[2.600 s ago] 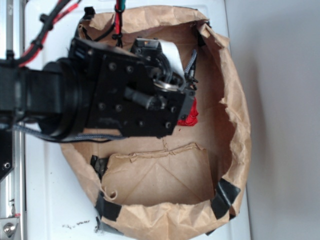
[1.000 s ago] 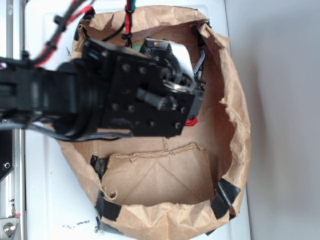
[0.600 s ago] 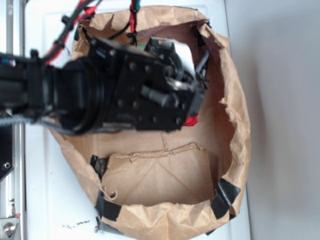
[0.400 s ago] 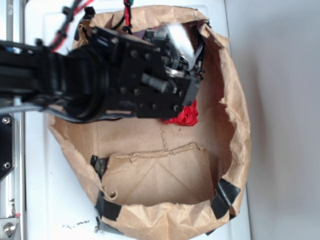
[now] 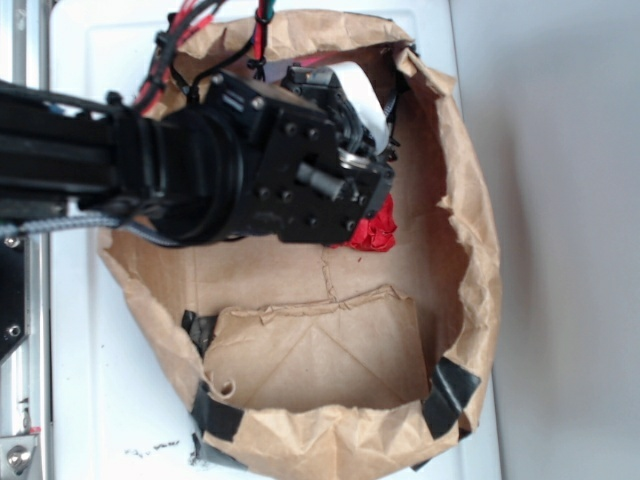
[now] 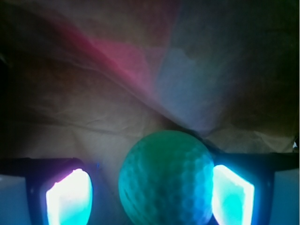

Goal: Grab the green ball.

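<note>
A: From the exterior view, where is the green ball?

B: That view does not show it. The black arm and wrist housing (image 5: 250,170) reach in from the left over the upper half of the brown paper bag (image 5: 470,250), whose walls are rolled down and taped at the corners with black tape (image 5: 452,392). The small objects showing there are part of a pink and lavender thing behind the gripper and the red ruffled lump (image 5: 372,230), poking out just past the right end of the housing on the bag's floor.

A: And the wrist view?

B: There the green ball (image 6: 165,178) fills the lower middle, dimpled and pale green, sitting on the crumpled paper between the two glowing fingers (image 6: 68,197). The gripper (image 6: 150,197) is spread wider than the ball: the finger on the picture's right lies against or just beside the ball's edge, while the finger on the left stands apart from it with bare paper between.

A: Is the red lump seen from the wrist?

B: Only a pink and blue-grey piece of something behind the ball; the lump itself does not show
</note>
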`<state>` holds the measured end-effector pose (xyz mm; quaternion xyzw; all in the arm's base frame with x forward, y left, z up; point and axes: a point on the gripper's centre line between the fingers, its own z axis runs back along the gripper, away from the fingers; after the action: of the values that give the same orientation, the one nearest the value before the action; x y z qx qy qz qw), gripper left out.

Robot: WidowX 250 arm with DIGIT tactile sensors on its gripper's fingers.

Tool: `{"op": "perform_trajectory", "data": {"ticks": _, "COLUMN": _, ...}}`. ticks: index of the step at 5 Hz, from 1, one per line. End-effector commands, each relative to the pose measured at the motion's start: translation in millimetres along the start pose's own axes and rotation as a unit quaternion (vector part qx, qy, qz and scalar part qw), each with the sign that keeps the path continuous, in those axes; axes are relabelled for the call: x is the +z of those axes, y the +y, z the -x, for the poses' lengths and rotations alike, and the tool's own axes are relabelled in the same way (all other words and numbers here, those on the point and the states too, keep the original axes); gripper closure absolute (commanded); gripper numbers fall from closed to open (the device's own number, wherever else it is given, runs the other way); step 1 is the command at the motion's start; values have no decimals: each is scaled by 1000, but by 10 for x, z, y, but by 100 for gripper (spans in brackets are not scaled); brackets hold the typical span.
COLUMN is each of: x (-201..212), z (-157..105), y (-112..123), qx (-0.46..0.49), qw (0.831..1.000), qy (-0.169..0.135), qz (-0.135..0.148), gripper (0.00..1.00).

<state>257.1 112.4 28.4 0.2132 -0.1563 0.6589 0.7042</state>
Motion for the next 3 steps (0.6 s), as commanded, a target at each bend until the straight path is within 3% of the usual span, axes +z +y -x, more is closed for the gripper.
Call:
{"op": "perform_trajectory", "data": {"ticks": 1, "x": 105, "z": -95, "y": 93, "qx": 7, "qw": 999, "qy": 8, "qz": 33, "gripper": 100}}
{"op": "perform_trajectory", "data": {"ticks": 3, "x": 169, "z": -99, "y": 47, "qx": -5, "qw": 999, "qy": -4, "qz": 42, "gripper": 100}}
